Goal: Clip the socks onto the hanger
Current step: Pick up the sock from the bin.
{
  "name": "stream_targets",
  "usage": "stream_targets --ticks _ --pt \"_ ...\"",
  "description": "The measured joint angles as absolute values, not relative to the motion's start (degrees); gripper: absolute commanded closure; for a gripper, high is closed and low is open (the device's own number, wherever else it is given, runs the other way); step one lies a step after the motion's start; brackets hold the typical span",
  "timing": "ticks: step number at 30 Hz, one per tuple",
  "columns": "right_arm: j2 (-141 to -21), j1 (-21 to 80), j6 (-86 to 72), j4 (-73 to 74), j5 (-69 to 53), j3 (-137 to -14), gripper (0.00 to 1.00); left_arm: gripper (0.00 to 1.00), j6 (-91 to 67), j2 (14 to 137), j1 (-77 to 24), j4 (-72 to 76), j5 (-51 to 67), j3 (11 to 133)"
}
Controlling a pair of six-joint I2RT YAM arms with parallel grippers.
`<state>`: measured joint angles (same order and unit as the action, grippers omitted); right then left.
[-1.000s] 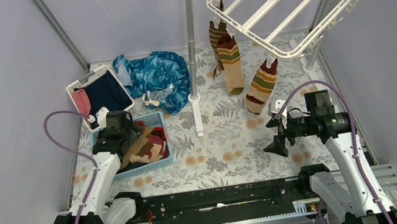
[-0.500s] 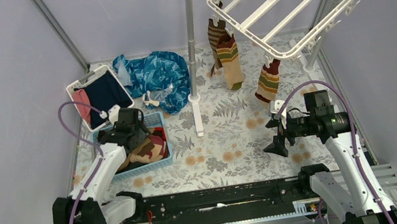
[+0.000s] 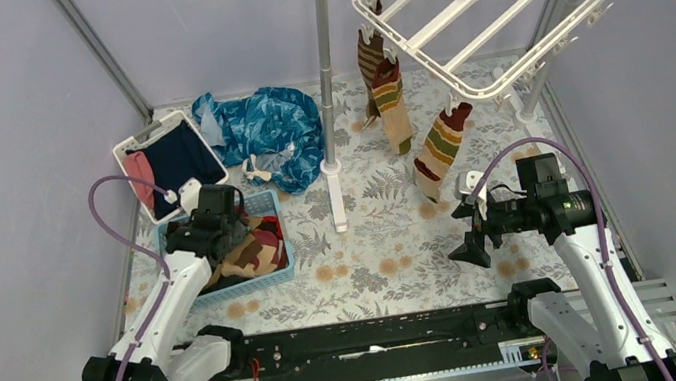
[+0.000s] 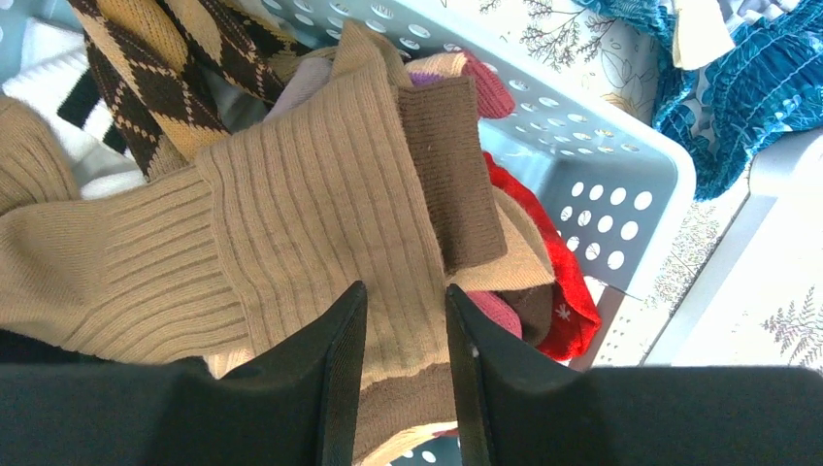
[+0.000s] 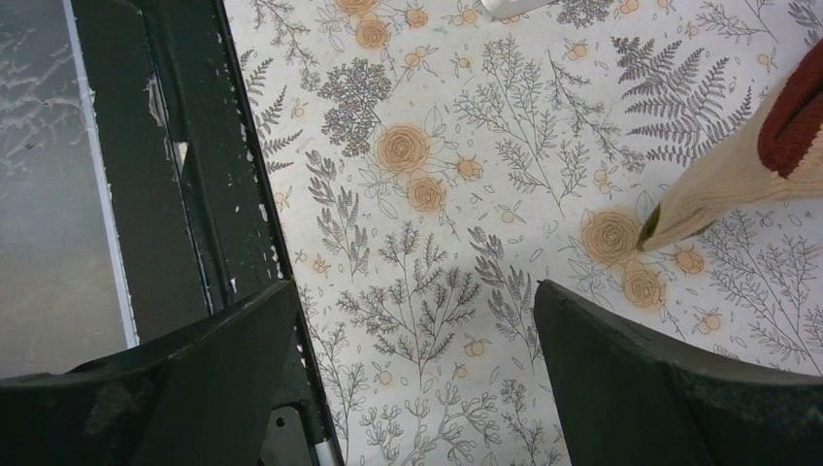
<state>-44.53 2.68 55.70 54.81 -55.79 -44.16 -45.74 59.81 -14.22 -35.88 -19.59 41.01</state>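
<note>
Left wrist cam is showing me what matters. The tan ribbed sock (image 4: 320, 214) is lying on top of the pile in the blue basket (image 4: 621, 184), straight ahead of the left gripper (image 4: 403, 301). The stretch between the fingertips is running about 12 to 6 o'clock. That's in line with the gap, so the fingers are set to close across its width. They're sitting close together with fabric showing between them, but I'm not able to tell if they're pinching it or just straddling it.

On the top cam, the basket is sitting at about 8 o'clock on the table and the hanger (image 3: 404, 39) is hanging up at 1 o'clock. That's the right arm's side, but the left arm is the one that's on the sock. The right gripper (image 5: 415, 291) is hovering spread wide and empty over the floral table cover.

Compared with a second ago, the left gripper is sitting a bit further toward 4 o'clock in the basket. The striped sock (image 3: 439, 150) clipped nearest the right arm is swinging, now tilted toward 7 o'clock. The right arm isn't moving.
</note>
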Motion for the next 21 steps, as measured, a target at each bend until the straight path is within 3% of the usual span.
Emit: stream_targets --ticks 3,6,9,10,14,15,18,21 --pt "-44.6 2.8 55.7 54.8 -55.4 -44.2 0.00 0.76 -45.5 59.3 -14.2 -36.1 -19.2 41.0" --pt "-44.7 2.9 55.7 54.8 -55.3 -44.2 0.00 0.76 -45.0 59.3 -14.2 -36.2 -18.5 41.0" --pt "-44.7 2.9 55.7 54.8 -55.1 -44.2 0.00 0.48 -44.6 59.4 -14.2 -36.2 -17.9 41.0" --pt "-44.7 2.9 55.7 54.8 -55.1 -44.2 0.00 0.43 -44.7 59.6 -14.2 -36.2 -17.8 41.0" --pt "-44.7 2.9 55.7 54.8 -55.1 -44.2 0.00 0.41 -44.5 60.9 -14.2 -35.7 -17.3 40.7" --pt "-44.7 2.9 55.7 54.8 -55.1 -44.2 0.00 0.43 -44.4 61.5 -14.2 -35.5 -17.3 40.5" --pt "-44.7 3.0 55.7 54.8 -55.0 -44.2 0.00 0.67 -44.6 63.1 -14.2 -34.9 -17.2 40.3" --pt "-44.7 3.0 55.7 54.8 -55.0 -44.2 0.00 0.76 -44.4 63.9 -14.2 -34.8 -17.4 40.3"
